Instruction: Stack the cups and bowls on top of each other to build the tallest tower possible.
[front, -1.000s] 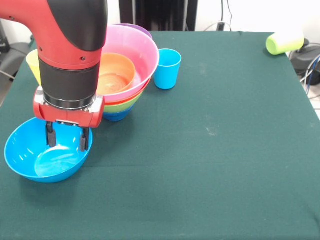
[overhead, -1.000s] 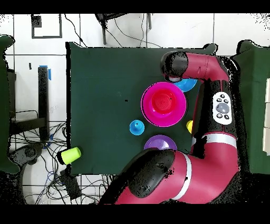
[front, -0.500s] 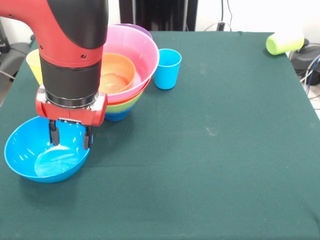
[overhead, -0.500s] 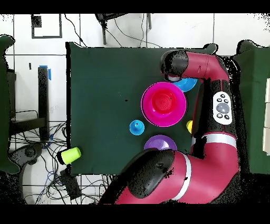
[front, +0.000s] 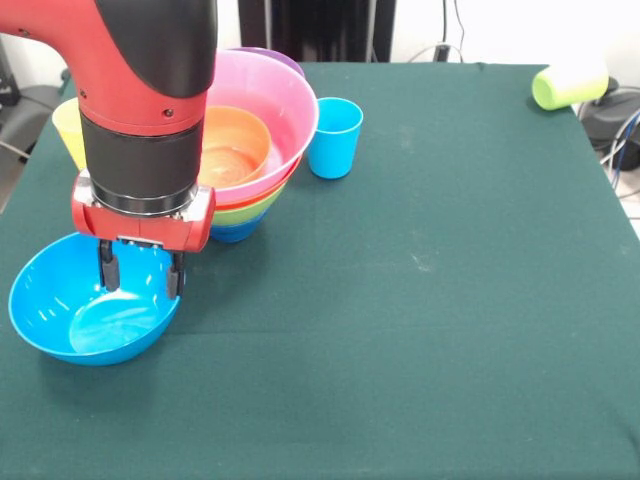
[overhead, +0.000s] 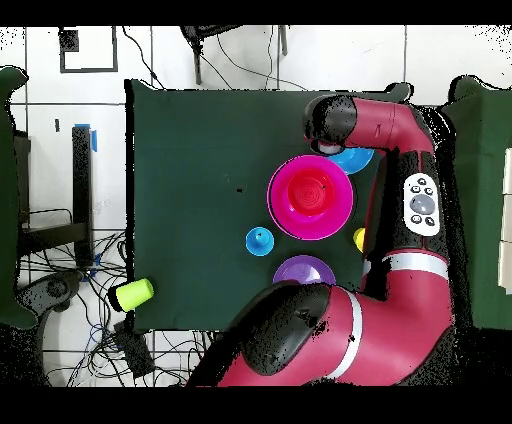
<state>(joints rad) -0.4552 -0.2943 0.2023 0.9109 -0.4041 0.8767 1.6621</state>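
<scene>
In the front view the claw (front: 139, 277) hangs at about 9 o'clock with its prongs apart astride the right-hand rim of the light blue bowl (front: 92, 312), gripping nothing. Behind it, toward 11 o'clock, the tower (front: 245, 150) holds the small orange bowl (front: 232, 148). The blue cup (front: 334, 137) stands just beside it. The lime green cup (front: 569, 86) lies at 2 o'clock, at the bench (front: 450, 300) corner.

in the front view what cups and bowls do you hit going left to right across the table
light blue bowl under the gripper → yellow cup partly hidden by the arm → stack topped by the pink bowl → light blue cup → lime green cup lying on its side at the far right edge
</scene>
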